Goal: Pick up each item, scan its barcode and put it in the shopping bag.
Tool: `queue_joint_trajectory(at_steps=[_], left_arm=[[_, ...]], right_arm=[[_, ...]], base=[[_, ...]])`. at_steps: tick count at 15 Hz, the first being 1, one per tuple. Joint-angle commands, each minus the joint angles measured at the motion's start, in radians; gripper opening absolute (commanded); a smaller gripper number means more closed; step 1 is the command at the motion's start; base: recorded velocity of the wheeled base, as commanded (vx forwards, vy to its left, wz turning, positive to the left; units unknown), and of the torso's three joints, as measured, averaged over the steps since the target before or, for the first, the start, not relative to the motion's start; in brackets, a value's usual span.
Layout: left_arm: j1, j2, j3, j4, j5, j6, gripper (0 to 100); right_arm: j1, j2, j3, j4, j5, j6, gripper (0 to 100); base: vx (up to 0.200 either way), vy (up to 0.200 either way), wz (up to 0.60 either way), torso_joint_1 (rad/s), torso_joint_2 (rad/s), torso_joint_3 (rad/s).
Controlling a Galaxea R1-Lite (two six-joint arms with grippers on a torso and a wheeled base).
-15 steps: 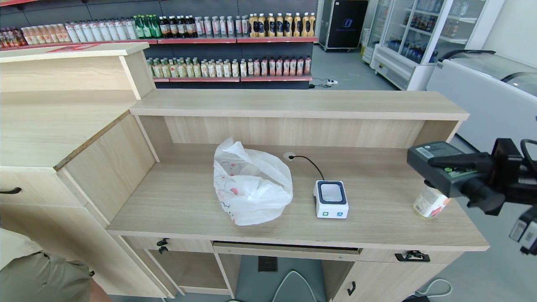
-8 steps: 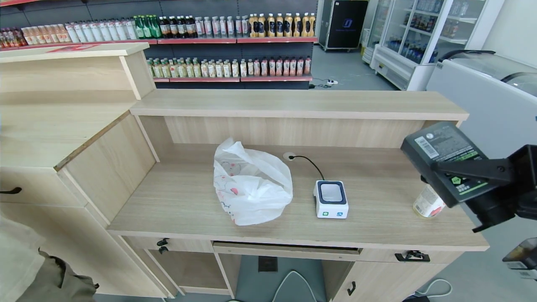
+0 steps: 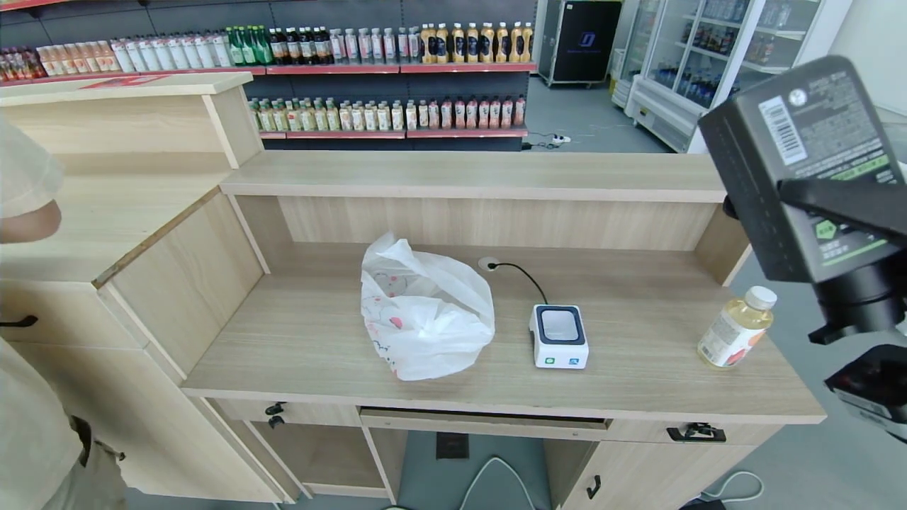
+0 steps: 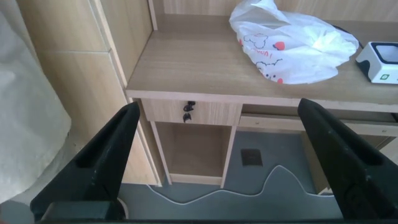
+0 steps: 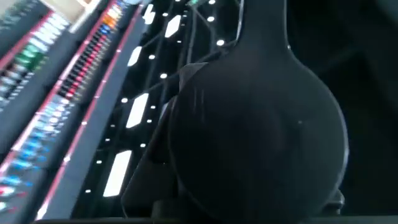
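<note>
The white plastic shopping bag (image 3: 425, 319) sits slumped on the counter (image 3: 638, 382), left of centre. Its top is bunched and folded over, so we cannot tell what is in it. Just to its right, apart from it, lies the white barcode scanner (image 3: 559, 335) with its dark window facing up. Its black cable (image 3: 523, 275) runs to a hole at the far side of the counter.

The right gripper (image 3: 847, 212) clamps a black carton (image 3: 793, 142) high above the right end of the counter, one dark finger crossing the carton's face. The barcode label (image 3: 783, 131) is turned toward the head camera. The carton hides part of the raised back ledge and the coolers behind. In the right wrist view a dark rounded mass sits close to the lens, probably the carton.

Below it, a bottle (image 3: 737, 327) of yellowish drink with a white cap stands near the right edge.

The left gripper (image 4: 221, 168) hangs with its fingers wide and nothing between them, higher than the counter top.
</note>
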Motion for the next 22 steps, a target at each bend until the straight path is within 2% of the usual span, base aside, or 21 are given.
queue_joint_trajectory(at_steps=[1,5,8,12,14,16,20,22], left_arm=[[0.0,0.0,0.0,0.0,0.0,0.0,100],[0.0,0.0,0.0,0.0,0.0,0.0,100],[0.0,0.0,0.0,0.0,0.0,0.0,100],[0.001,0.0,0.0,0.0,0.0,0.0,100],[0.0,0.0,0.0,0.0,0.0,0.0,100],[0.0,0.0,0.0,0.0,0.0,0.0,100],[0.0,0.0,0.0,0.0,0.0,0.0,100],[0.0,0.0,0.0,0.0,0.0,0.0,100]], right_arm=[[0.038,0.005,0.004,-0.05,-0.003,0.024,0],[0.09,0.008,0.057,-0.082,-0.005,0.035,0],[0.145,-0.072,0.116,-0.095,-0.005,0.036,0],[0.156,-0.144,0.215,-0.085,-0.026,0.04,0],[0.23,-0.14,0.269,-0.055,-0.034,0.038,0],[0.323,-0.104,0.262,-0.036,-0.06,0.033,0],[0.444,-0.089,0.255,-0.03,-0.19,-0.022,0],[0.527,-0.052,0.255,-0.039,-0.207,-0.029,0]], base=[[0.0,0.0,0.0,0.0,0.0,0.0],[0.0,0.0,0.0,0.0,0.0,0.0],[0.0,0.0,0.0,0.0,0.0,0.0],[0.0,0.0,0.0,0.0,0.0,0.0],[0.0,0.0,0.0,0.0,0.0,0.0],[0.0,0.0,0.0,0.0,0.0,0.0],[0.0,0.0,0.0,0.0,0.0,0.0],[0.0,0.0,0.0,0.0,0.0,0.0]])
